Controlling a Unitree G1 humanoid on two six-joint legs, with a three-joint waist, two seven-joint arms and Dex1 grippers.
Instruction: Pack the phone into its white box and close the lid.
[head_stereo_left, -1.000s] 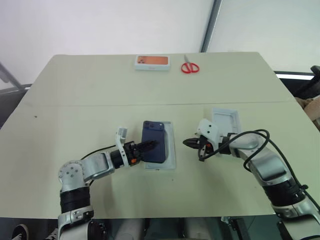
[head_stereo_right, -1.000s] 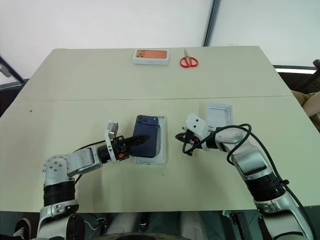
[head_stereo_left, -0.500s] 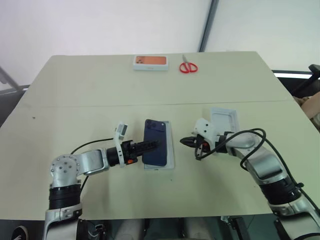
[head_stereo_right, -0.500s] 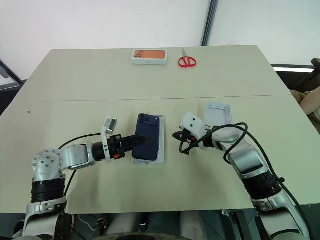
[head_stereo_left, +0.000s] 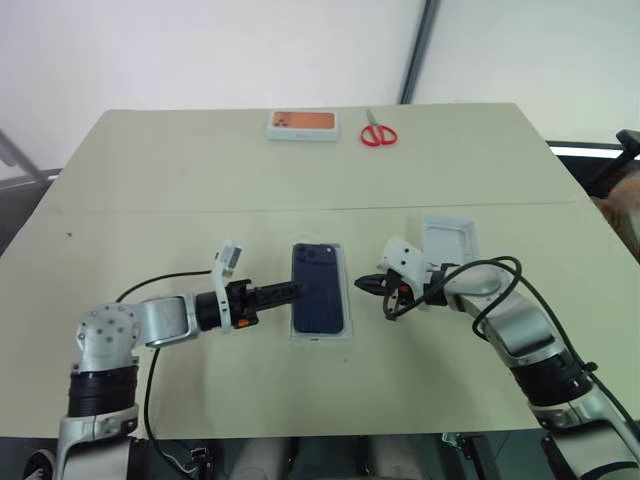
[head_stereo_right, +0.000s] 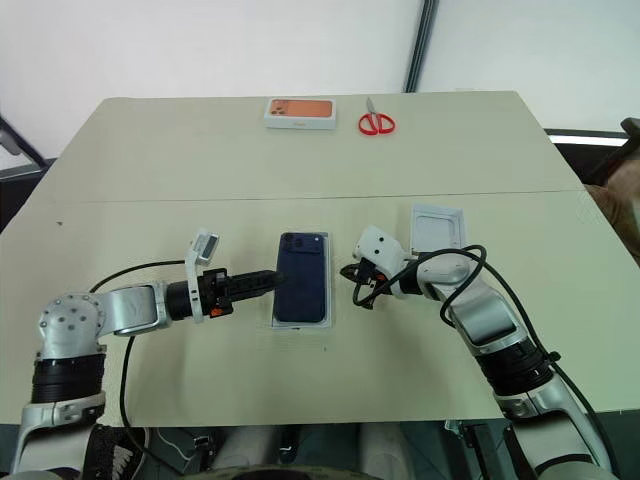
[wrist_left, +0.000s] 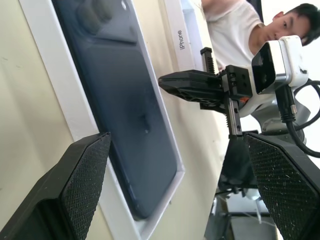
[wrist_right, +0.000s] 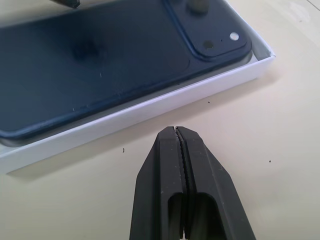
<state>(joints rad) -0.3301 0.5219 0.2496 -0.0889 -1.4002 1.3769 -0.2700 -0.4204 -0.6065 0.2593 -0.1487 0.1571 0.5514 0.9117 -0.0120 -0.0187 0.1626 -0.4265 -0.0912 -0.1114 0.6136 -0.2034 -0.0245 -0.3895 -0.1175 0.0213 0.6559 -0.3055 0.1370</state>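
Phone (head_stereo_left: 318, 301) dropped flat into box (head_stereo_left: 344, 325).

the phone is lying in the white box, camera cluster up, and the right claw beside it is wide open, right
Not quite. The right claw is shut, its fingers pressed together, as the right wrist view shows. The rest holds: the phone lies in the white box, camera cluster up, with that claw beside it.

A dark navy-blue slim phone (head_stereo_left: 318, 301) lies in a shallow white rectangular box (head_stereo_left: 321, 336); the left gripper (head_stereo_left: 297, 291) and right gripper (head_stereo_left: 368, 285) flank the box, an all-white lid (head_stereo_left: 449, 240) beyond.
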